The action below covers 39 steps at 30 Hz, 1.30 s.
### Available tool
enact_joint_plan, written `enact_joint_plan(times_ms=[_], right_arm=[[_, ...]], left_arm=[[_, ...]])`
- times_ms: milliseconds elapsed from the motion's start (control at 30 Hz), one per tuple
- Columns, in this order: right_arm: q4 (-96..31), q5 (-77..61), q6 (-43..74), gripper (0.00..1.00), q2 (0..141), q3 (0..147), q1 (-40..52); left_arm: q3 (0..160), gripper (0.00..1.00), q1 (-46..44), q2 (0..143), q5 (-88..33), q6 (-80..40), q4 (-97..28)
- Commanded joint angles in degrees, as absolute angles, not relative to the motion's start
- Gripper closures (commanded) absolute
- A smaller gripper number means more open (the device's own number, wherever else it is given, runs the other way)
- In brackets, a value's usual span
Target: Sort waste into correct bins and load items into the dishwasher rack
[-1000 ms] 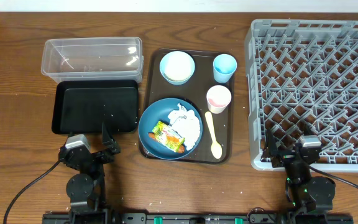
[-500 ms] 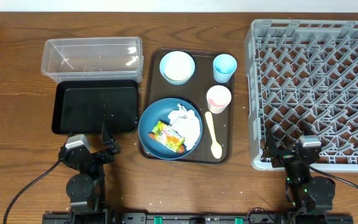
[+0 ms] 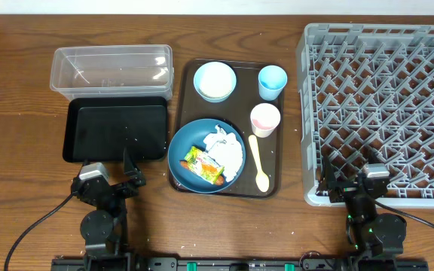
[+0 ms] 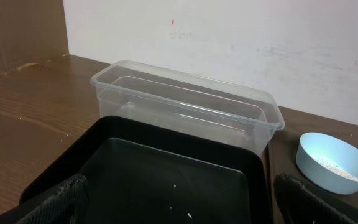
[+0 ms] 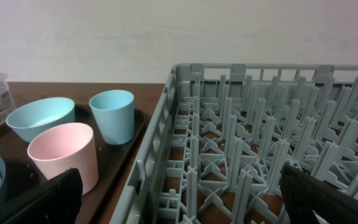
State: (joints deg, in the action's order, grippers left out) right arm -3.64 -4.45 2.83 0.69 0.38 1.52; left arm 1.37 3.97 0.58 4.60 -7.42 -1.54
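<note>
On the blue plate (image 3: pixel 181 144) lie crumpled tissue (image 3: pixel 228 150), a printed wrapper (image 3: pixel 199 161) and an orange stick (image 3: pixel 214 178). Behind it stand the pale bowl (image 3: pixel 215 80), holding rice grains (image 4: pixel 335 166), the blue cup (image 3: pixel 272 81) and the pink cup (image 3: pixel 265 118). The cream spoon (image 3: pixel 260 162) lies beside the plate. The clear bin (image 3: pixel 111 69) and black bin (image 3: pixel 117 129) sit at the left, the grey dishwasher rack (image 3: pixel 383 105) at the right. My left gripper (image 3: pixel 110 168) stands open before the black bin (image 4: pixel 166 168). My right gripper (image 3: pixel 350 175) is open at the rack's near corner (image 5: pixel 260 143).
The plate, bowl, cups and spoon all rest on a dark-brown serving tray (image 3: pixel 279 164) between the bins and the rack. A few white specks lie on the black bin's floor (image 4: pixel 174 185). A white wall (image 4: pixel 229 37) closes the table's far side.
</note>
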Motion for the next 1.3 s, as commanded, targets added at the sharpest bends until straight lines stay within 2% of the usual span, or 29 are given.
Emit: enact_joint_plan(times_ms=[0, 1267], right_arm=[[-3.9, -4.3, 3.8, 0.01, 0.4, 0.3, 1.5], [-3.3, -5.3, 5.3, 0.01, 0.4, 0.3, 1.5]], left_arm=[[0.2, 0.03, 4.2, 0.2, 4.5, -6.7, -3.8], [0.2, 0.03, 4.2, 0.2, 4.3, -6.7, -3.8]])
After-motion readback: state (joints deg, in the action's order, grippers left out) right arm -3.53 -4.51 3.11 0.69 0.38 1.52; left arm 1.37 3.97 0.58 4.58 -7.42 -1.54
